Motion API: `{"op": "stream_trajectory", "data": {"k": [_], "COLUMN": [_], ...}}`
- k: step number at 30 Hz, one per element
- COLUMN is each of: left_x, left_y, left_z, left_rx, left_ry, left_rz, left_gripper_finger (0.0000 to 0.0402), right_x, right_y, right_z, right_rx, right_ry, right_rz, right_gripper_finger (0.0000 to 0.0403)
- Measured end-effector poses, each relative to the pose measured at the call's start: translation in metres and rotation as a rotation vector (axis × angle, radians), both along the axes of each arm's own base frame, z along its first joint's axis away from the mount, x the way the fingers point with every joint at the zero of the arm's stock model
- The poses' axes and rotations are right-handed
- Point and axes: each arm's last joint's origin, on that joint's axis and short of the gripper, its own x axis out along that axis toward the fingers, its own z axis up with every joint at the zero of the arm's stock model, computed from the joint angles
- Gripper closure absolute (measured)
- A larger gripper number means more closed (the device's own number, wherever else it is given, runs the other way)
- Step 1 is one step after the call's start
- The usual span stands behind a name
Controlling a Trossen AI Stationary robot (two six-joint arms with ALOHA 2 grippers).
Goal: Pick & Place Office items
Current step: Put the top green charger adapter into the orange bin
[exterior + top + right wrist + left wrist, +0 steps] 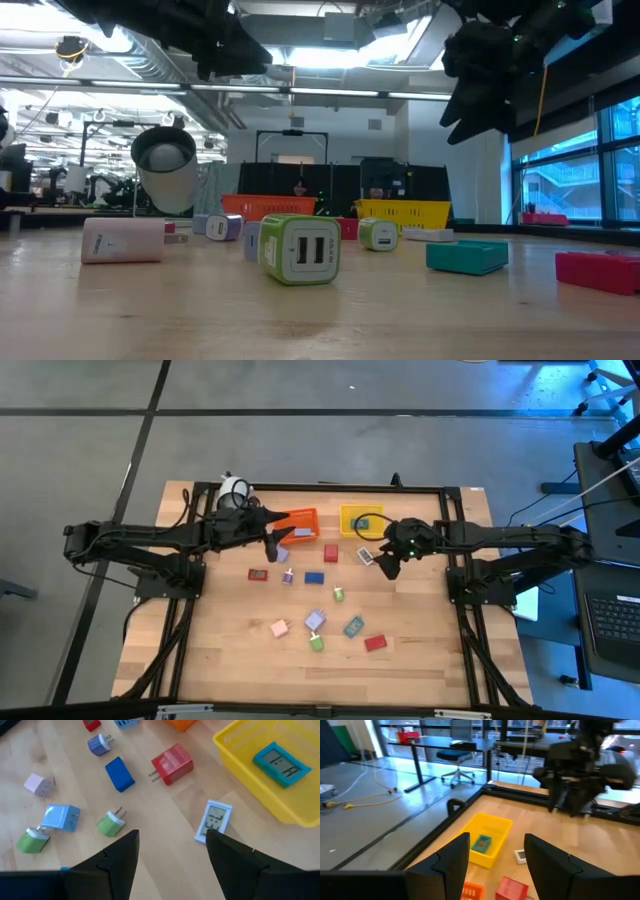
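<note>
Small office items lie scattered on the wooden table point(230, 660): a red block point(172, 764), a blue one point(119, 774), a lilac one point(100, 743), a pink one point(37, 784), green ones point(110, 824) and a white flat one point(215, 820). A teal item point(280, 762) lies inside the yellow bin point(360, 520). My left gripper point(275, 545) hovers open beside the orange bin point(298, 523), and nothing shows between its fingers point(496, 840). My right gripper point(385, 567) hangs open above the table, tilted down, just near of the white flat item point(365, 556), with nothing between its fingers point(172, 836).
A white cylindrical object point(235, 490) stands at the far left by the orange bin. More items lie toward the near edge: a green block point(300, 248), a teal one point(467, 256) and a red one point(600, 270). A black frame point(330, 487) borders the table.
</note>
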Motion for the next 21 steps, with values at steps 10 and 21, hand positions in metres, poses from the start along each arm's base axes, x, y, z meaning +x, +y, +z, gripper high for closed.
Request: {"op": "stream_trajectory", "data": {"k": [10,21], "left_x": [0.0,0.0], "left_y": [0.0,0.0], "left_z": [0.0,0.0], "left_rx": [-0.001,-0.017], "left_ry": [0.0,-0.007], "left_rz": [0.001,0.004], "left_gripper_finger": [0.0217,0.0217], "right_x": [0.026,0.05], "right_y": [0.017,0.05], "right_z": [-0.027,-0.052], "right_rx": [0.042,0.112], "right_ry": [0.062,0.062], "right_rz": [0.046,0.121], "right_gripper_finger": [0.017,0.017]}}
